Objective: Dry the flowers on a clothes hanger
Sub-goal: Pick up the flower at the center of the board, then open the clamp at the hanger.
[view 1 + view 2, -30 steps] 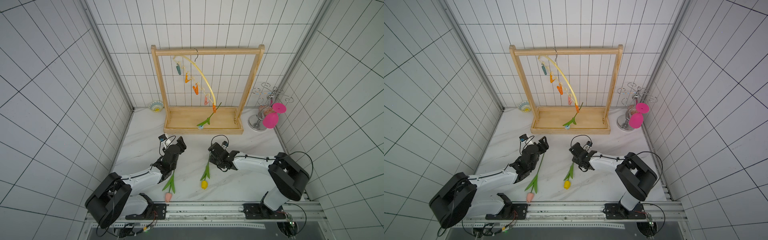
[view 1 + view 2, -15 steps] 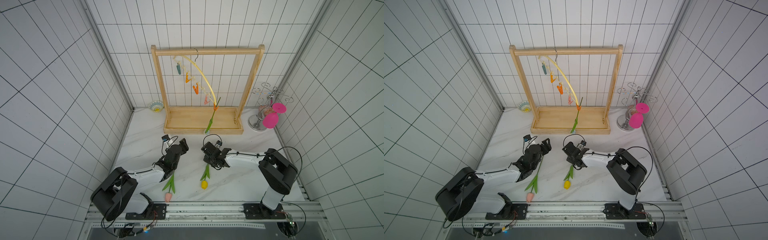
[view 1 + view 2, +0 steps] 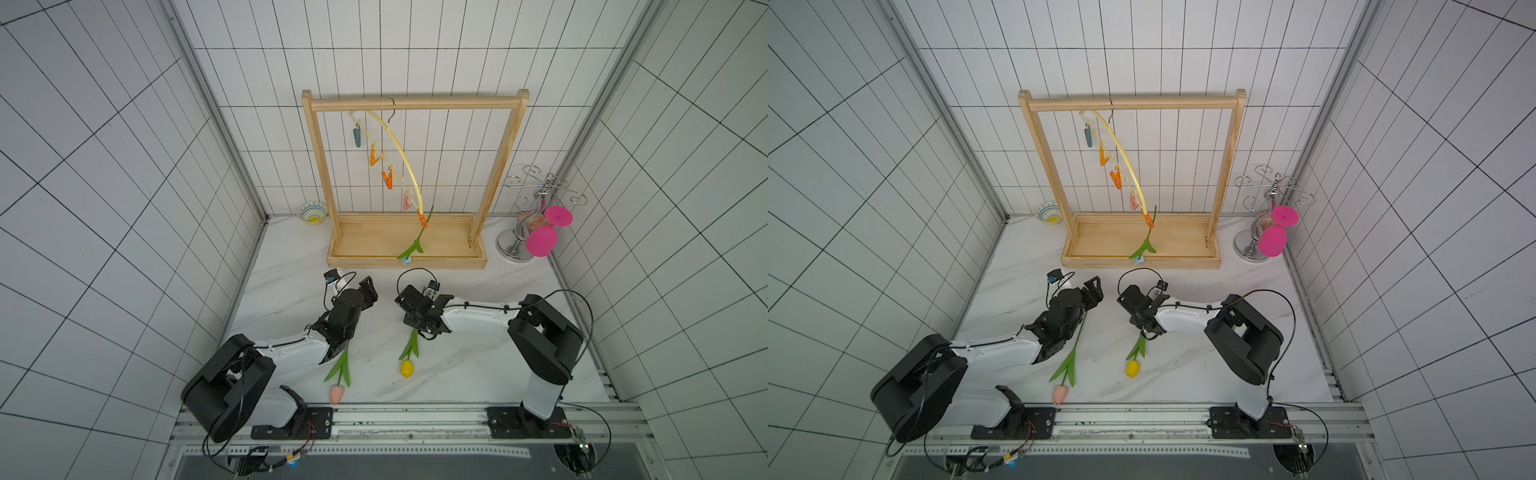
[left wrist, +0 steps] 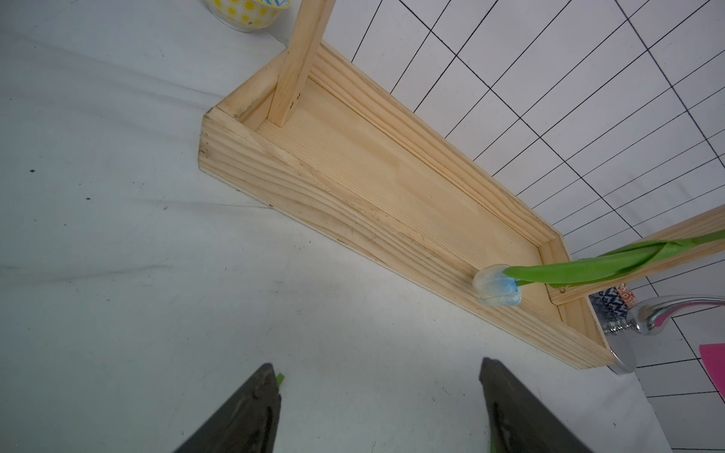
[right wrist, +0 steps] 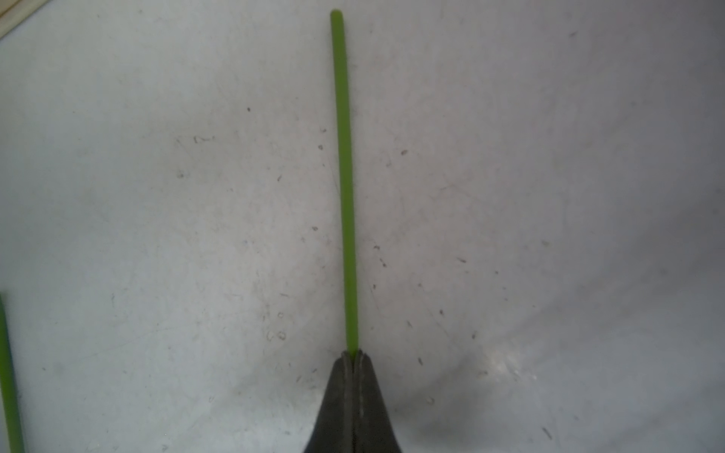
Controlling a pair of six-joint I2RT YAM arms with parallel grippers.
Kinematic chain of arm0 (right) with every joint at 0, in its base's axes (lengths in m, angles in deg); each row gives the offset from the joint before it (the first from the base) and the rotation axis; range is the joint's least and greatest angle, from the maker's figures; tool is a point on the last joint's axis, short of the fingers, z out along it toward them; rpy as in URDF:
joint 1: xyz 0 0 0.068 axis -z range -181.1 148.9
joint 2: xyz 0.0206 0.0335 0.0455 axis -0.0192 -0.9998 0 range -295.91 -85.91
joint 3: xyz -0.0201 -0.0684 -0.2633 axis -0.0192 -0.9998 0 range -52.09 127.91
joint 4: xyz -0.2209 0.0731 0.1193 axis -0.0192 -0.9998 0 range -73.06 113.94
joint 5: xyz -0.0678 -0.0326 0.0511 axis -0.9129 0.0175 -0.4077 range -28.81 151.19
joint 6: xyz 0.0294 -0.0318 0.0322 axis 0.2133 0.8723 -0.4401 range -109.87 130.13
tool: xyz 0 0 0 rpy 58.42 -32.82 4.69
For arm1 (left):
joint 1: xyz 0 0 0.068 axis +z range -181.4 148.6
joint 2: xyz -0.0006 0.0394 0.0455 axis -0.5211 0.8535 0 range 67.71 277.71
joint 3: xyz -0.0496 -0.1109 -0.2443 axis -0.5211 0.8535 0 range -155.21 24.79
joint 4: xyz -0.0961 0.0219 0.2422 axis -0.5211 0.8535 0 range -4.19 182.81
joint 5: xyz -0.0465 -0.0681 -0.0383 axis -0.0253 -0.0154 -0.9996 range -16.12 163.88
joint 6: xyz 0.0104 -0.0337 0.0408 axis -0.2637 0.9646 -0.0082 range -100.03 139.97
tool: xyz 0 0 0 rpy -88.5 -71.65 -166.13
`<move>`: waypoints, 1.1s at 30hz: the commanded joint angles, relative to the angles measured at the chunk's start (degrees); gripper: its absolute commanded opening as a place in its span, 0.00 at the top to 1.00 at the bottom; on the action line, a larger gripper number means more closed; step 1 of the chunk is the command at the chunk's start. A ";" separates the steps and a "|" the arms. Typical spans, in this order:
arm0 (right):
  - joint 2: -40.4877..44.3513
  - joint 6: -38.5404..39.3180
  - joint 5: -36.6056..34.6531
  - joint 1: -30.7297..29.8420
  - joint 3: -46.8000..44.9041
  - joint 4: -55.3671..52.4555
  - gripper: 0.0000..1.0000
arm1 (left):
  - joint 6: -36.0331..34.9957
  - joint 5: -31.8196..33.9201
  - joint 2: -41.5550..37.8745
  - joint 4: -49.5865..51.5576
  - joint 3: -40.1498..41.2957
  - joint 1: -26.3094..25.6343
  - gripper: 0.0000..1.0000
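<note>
Right wrist, pincer (image 5: 355,356) pinching stem (image 5: 344,176), remainder hidden

arms (image 3: 291,353): white shells, black joints | cables (image 3: 415,269): black | hand fingers (image 4: 251,412): dark grey

Robot lab test cell: 3 white tiled walls (image 3: 415,62), marble-look tabletop (image 3: 478,374), 2 arms (image 3: 478,322) bolted to a metal rail (image 3: 415,415).

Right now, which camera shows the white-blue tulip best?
The left wrist view: the white-blue tulip is close, its head and leaves sharp over the wooden tray's front rim. Both top views show it small, hanging head-down from an orange clip. The right wrist view misses it.
</note>
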State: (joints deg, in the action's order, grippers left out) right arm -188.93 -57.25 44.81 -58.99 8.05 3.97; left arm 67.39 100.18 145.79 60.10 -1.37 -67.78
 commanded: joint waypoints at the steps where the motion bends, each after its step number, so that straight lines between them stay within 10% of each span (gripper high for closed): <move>1: 8.43 5.12 -3.89 -0.55 -0.68 1.36 1.00 | -0.40 -0.11 -0.82 -0.13 -1.40 0.00 0.19; 12: 35.55 33.45 2.00 -0.65 -20.19 39.09 1.00 | -0.92 -1.21 -0.56 -0.30 -1.47 0.08 0.19; 25: 22.63 33.40 7.64 5.11 -3.30 29.31 1.00 | -8.40 -8.17 -1.82 -5.73 -0.27 0.02 0.19; 33: 19.58 29.72 9.73 12.82 0.92 29.99 1.00 | -27.89 -12.17 5.21 -38.95 4.82 0.00 0.21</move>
State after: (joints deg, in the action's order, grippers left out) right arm -169.06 -26.73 53.37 -47.21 5.06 34.50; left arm 50.34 91.29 148.74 37.52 3.42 -67.78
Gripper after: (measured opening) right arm 0.040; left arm 0.791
